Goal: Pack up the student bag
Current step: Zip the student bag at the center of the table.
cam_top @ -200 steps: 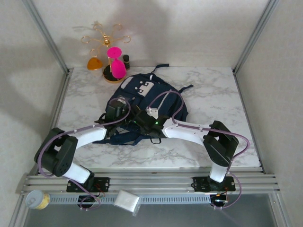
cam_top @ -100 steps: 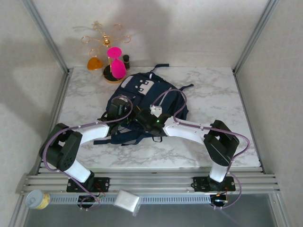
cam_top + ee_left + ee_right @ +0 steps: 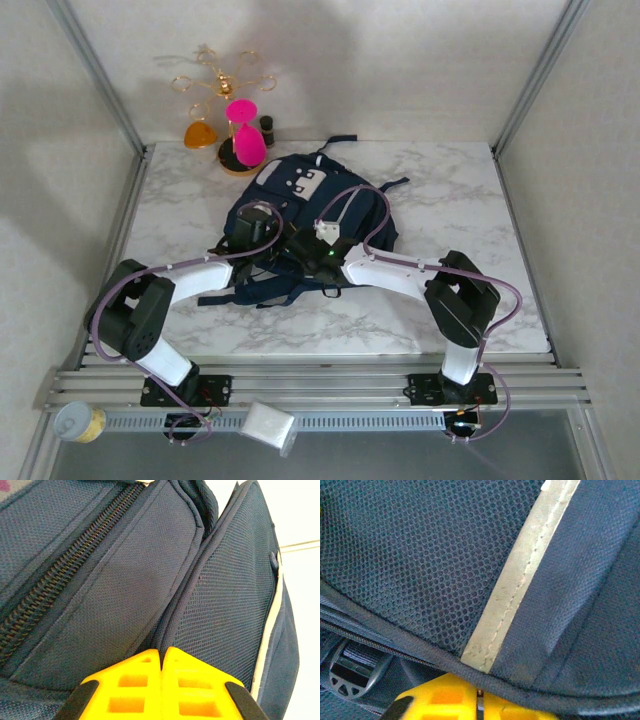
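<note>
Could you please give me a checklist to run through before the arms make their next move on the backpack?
1. Left gripper shut: ok, its jaws meet.
2. Left gripper pinching the student bag fabric: cannot tell; the tips sit at a fold between two panels.
3. Right gripper shut: ok, tips tucked at the bag's piped edge by the pale stripe.
4. Right gripper holding that edge: cannot tell.
5. Zipper open for packing: not ok; the stretch in the left wrist view is closed.
6. Bag resting on the marble table: ok.
</note>
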